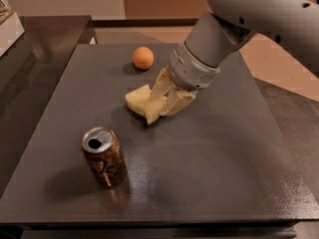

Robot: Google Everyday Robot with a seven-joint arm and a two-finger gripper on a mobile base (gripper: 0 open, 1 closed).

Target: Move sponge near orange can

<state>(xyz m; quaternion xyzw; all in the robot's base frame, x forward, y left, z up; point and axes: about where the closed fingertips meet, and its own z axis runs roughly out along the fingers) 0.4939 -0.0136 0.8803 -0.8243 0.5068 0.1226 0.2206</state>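
A small orange (143,58) rests on the dark table (239,183), just beyond the gripper (164,103) at mid-table.

Dark table (224,183): orange can (103,156) front-left, orange fruit (143,58) rear; end effector (167,101) gripping sponge (137,98) mid-table.

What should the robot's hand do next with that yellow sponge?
Probably carry it nearer the copper-toned metal soda can: the hand, above the middle of the dark tabletop, grips the pale yellow wavy-edged sponge, and a gap separates the two.
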